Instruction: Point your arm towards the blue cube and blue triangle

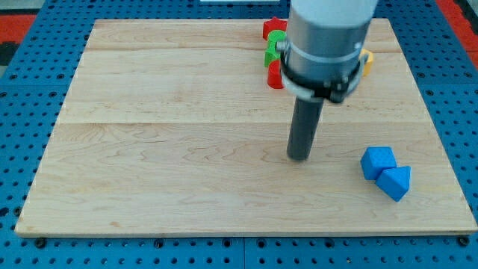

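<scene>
Resting on the wooden board, my tip stands a little right of the board's centre, with the two blue blocks off at about four o'clock from it, near but apart. I carry no gripper, only a straight dark rod, and it holds nothing and touches no block. The blue cube is bright blue with sharp edges, one corner turned toward the view's bottom. The blue triangle touches it at its five o'clock side, so the pair runs as a short line slanting from ten to four o'clock. At twelve o'clock from my tip, half hidden by my arm, sit red blocks, a green block and what may be a yellow block. The board lies on a blue pegboard table.
</scene>
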